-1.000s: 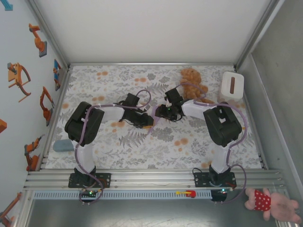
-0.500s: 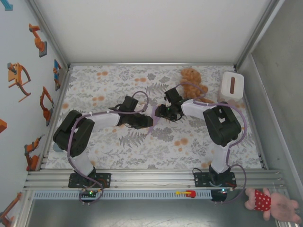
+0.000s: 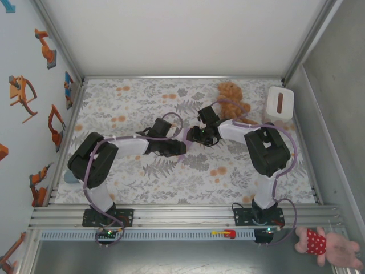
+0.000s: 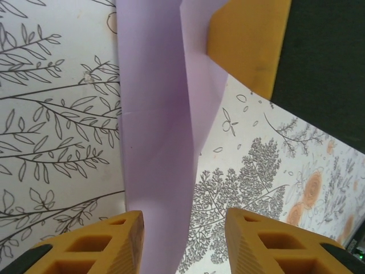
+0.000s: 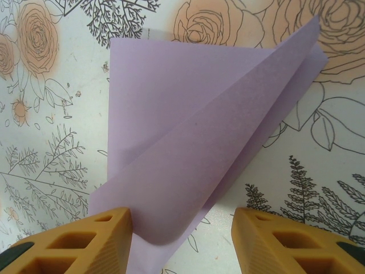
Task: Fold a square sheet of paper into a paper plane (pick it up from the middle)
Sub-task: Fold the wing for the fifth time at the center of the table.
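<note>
- The left pincer (image 4: 183, 222) stands half open, astride the partly folded square sheet of paper (image 4: 154, 142), not clamping it.
- The right pincer (image 5: 181, 222) is likewise parted.
- The paper lies on the worktop (image 3: 125, 103) near the teddy bear (image 3: 231, 98).

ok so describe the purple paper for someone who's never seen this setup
On the floral table, look to the middle, where the left claw and right claw nearly meet. The sheet of paper lies between them: thin, plain lavender, partly folded over itself, unlike the brown teddy bear and white box far right.
</note>
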Tool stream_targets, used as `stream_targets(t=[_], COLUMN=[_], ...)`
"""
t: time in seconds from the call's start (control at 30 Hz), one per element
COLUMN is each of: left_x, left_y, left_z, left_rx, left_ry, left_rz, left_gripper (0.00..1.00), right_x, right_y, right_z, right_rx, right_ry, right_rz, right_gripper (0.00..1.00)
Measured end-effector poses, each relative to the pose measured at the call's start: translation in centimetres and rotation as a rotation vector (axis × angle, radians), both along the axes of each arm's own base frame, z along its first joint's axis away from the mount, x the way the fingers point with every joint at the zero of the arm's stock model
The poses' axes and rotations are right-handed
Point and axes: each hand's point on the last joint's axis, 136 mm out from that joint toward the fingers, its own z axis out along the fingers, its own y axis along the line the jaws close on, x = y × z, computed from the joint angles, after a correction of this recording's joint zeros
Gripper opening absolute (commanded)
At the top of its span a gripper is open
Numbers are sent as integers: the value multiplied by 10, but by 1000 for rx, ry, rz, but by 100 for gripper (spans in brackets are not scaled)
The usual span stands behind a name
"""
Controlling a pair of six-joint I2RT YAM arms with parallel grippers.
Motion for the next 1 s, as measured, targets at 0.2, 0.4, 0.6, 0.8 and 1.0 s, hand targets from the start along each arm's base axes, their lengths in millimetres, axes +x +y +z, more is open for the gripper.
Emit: stream_targets(t=[0.2,0.4,0.6,0.8,1.0], left_x=[4,9,8,8,8], left_y=[-1,-4,0,2,3], left_z=[0,1,-8,-13,-15], left_rx=[5,4,31,46,52], left_ry=[-5,-13,4,11,11], left_rz=[11,17,25,29,32], left_gripper=[36,33,30,25,21], right_x=[0,0,0,0,0], right_y=[0,0,0,0,0], right_z=[0,0,0,0,0], right_rx=[0,-1,-1,-3,-4], right_ry=[0,0,1,2,2], right_rz=[0,1,0,0,0], right_gripper=[51,51,51,51,51])
